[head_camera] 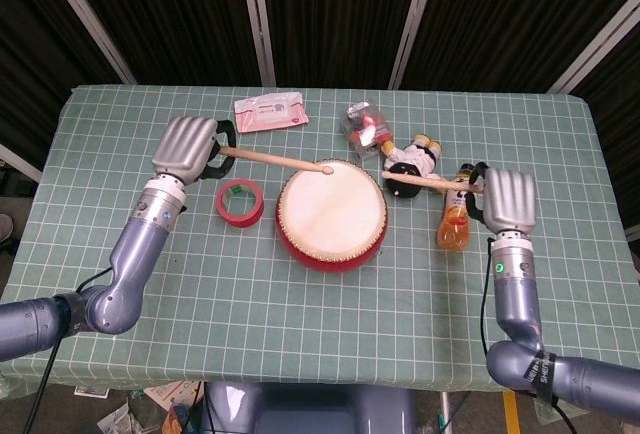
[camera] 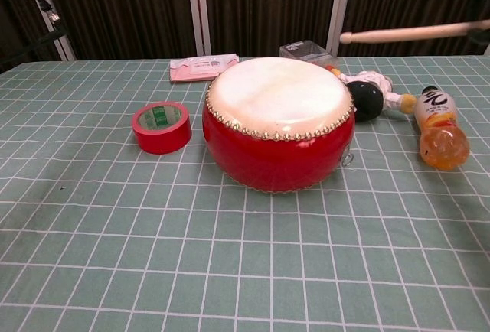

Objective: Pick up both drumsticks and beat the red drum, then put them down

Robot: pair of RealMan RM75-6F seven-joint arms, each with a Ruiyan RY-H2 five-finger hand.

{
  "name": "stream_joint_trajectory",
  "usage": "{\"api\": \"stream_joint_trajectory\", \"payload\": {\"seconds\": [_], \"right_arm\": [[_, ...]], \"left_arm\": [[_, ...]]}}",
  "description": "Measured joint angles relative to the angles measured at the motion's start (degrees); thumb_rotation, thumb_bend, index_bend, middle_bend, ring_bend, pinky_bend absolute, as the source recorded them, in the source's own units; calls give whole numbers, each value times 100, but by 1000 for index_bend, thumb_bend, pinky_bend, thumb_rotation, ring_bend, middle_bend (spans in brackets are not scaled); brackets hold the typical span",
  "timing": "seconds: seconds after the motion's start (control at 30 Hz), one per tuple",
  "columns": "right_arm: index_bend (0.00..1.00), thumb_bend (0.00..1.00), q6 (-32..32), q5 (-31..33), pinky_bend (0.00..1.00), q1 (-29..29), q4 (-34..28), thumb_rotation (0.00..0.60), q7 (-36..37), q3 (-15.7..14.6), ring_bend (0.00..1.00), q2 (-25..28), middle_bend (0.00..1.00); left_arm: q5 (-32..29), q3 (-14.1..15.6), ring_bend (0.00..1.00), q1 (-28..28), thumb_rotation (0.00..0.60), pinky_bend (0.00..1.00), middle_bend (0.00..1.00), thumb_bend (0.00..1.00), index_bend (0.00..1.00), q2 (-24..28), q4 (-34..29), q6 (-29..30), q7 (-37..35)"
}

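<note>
Green checked cloth (head_camera: 300,304) covers the table, dark curtains behind; left hand (head_camera: 187,146) and right hand (head_camera: 508,201) each grip a drumstick raised above the red drum (head_camera: 331,214).

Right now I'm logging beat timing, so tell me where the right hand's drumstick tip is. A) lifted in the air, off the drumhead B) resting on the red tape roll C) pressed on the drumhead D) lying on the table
A: in the chest view the right drumstick hangs well above the red drum, and in the head view the right hand holds it with its tip beside the drum's rim, over the toy figure.
</note>
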Motion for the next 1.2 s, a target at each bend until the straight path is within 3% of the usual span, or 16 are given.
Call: {"api": "stream_joint_trajectory", "payload": {"seconds": [0.37, 0.53, 0.63, 0.77, 0.87, 0.93, 1.03, 1.2], "right_arm": [[1000, 594, -366, -452, 1000, -703, -288, 600, 1126, 54, 1000, 772, 1000], [1000, 594, -630, -554, 1000, -916, -216, 600, 1522, 44, 1000, 1000, 1000], [1000, 594, -807, -619, 1000, -1032, -163, 600, 1737, 30, 1000, 1133, 1000], [1000, 595, -973, -759, 1000, -1172, -101, 600, 1918, -7, 1000, 1248, 1000], [1000, 595, -998, -830, 1000, -1209, -101, 600, 1942, -14, 1000, 1265, 1000], [1000, 594, -970, -863, 1000, -1225, -113, 600, 1933, -13, 1000, 1259, 1000], [1000, 595, -910, -905, 1000, -1252, -170, 600, 1910, -10, 1000, 1247, 1000], [1000, 594, -760, -1032, 1000, -1343, -304, 600, 1870, -32, 1000, 1276, 1000]], "left_arm": [[-661, -50, 1000, -767, 600, 1000, 1000, 581, 777, -836, 12, 477, 952], [-1210, 101, 1000, -1073, 600, 1000, 1000, 584, 781, -1197, 306, 593, 1627], [-1952, 282, 1000, -1301, 600, 1000, 1000, 585, 782, -1319, 419, 685, 2425], [-3543, 413, 1000, -1665, 600, 1000, 1000, 587, 783, -1471, 604, 945, 3774], [-4518, 426, 1000, -1857, 600, 1000, 1000, 587, 783, -1515, 711, 1127, 4678], [-4847, 399, 1000, -1896, 600, 1000, 1000, 587, 784, -1509, 733, 1183, 5006], [-4940, 311, 1000, -1896, 600, 1000, 1000, 587, 784, -1455, 703, 1237, 5094], [-4184, 58, 1000, -1703, 600, 1000, 1000, 587, 781, -1189, 312, 1295, 4147]]}}
